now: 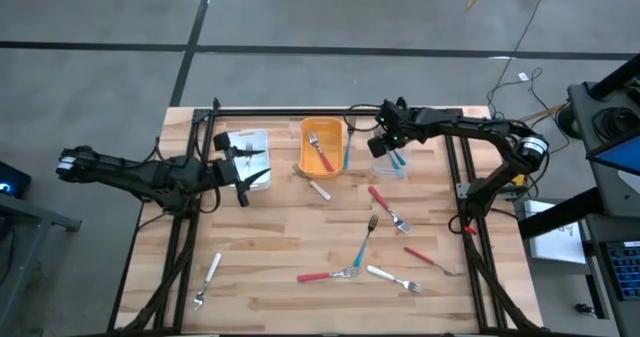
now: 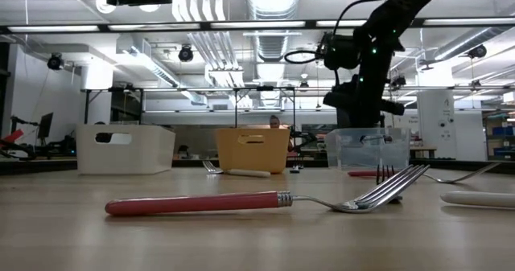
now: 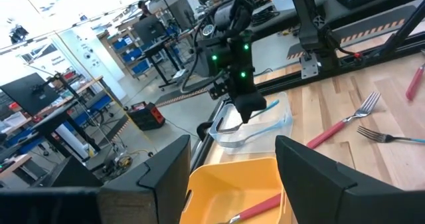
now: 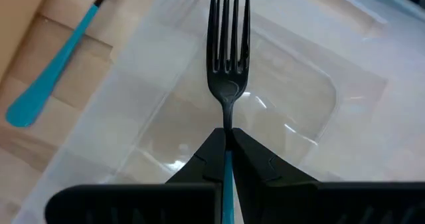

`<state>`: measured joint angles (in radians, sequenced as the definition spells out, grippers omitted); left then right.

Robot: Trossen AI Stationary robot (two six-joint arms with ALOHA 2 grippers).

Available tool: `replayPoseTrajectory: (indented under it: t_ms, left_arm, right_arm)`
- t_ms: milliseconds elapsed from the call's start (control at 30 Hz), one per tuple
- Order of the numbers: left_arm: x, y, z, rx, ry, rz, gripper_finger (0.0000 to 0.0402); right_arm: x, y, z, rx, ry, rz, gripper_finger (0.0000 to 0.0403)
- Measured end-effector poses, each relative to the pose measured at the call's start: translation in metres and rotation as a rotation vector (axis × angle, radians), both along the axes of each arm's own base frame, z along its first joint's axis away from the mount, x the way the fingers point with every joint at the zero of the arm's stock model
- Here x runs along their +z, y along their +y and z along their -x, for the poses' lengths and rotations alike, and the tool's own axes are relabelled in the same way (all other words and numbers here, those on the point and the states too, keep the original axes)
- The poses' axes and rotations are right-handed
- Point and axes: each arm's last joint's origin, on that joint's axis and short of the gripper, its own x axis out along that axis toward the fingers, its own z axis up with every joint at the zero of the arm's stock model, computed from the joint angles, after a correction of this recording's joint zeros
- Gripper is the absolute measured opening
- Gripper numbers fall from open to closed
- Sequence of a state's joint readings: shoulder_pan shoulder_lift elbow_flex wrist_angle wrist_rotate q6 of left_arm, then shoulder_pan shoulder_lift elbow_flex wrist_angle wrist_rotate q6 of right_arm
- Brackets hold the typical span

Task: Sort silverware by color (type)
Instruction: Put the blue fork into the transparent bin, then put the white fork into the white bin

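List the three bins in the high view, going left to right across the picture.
white bin → orange bin → clear bin, with the right gripper over it, shut on a teal-handled fork.

A robotics lab or workshop is showing here: ceiling ducts [image 2: 211, 18] and strip lights are hanging overhead, with monitors [image 3: 34, 91] and equipment racks [image 3: 136, 41] standing around.

Right gripper [image 4: 228, 144] clamped tight, arm raised; left gripper [image 3: 232, 167] half open.
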<state>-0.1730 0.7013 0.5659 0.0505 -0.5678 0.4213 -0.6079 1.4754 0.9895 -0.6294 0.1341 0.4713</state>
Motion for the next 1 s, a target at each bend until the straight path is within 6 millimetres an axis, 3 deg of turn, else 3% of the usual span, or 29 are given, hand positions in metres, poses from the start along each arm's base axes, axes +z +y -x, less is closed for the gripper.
replayPoseTrajectory:
  t_ms: [500, 1000]
  left_arm:
    - [0.000, 0.000, 0.000, 0.000, 0.001, 0.000, 0.0201]
    - [0.000, 0.000, 0.000, -0.001, 0.003, -0.007, 0.0201]
  right_arm:
    - [-0.017, 0.002, 0.003, -0.006, -0.036, 0.022, 0.0011]
    - [-0.015, 0.003, 0.003, -0.036, -0.055, 0.015, 0.0061]
